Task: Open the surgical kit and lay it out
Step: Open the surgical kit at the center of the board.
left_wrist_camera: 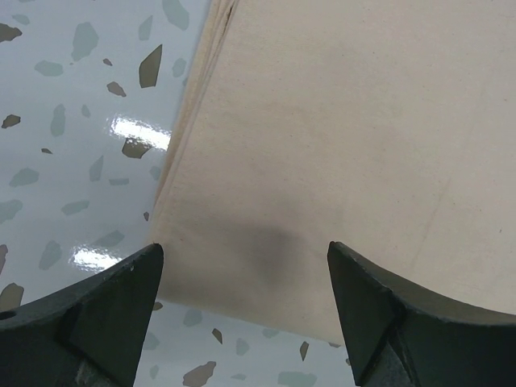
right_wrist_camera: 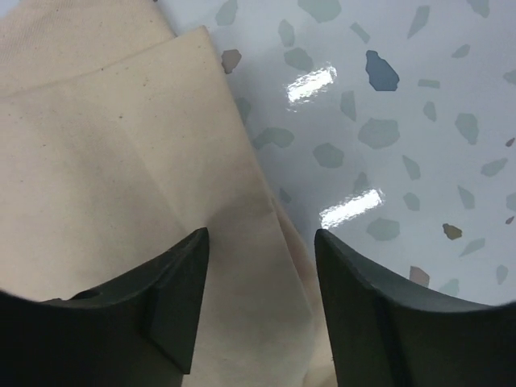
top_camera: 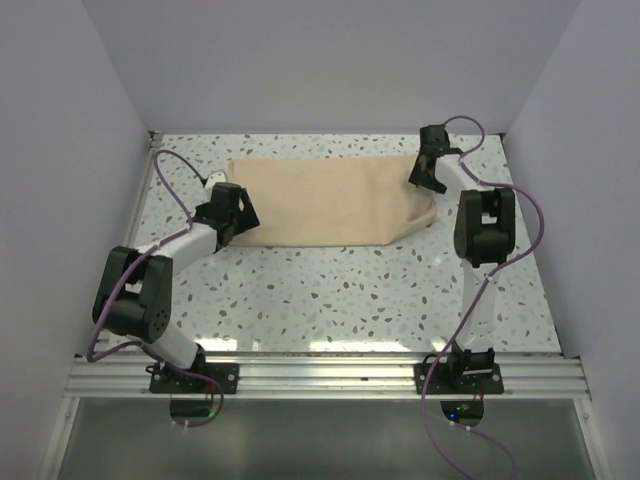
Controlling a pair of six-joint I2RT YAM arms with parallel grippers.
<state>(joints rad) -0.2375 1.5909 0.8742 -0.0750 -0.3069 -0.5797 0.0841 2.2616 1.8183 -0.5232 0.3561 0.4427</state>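
Folded beige cloth wrap (top_camera: 325, 205) lies flat toward the back of the speckled terrazzo surface (top_camera: 330, 300). Left fingers (left_wrist_camera: 113, 314) are spread wide over its left edge, right fingers (right_wrist_camera: 161, 298) released over its right corner, both empty.

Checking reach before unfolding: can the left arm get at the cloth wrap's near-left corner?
Probably yes: the left claw hangs open just over that corner of the cloth wrap, with nothing between them.
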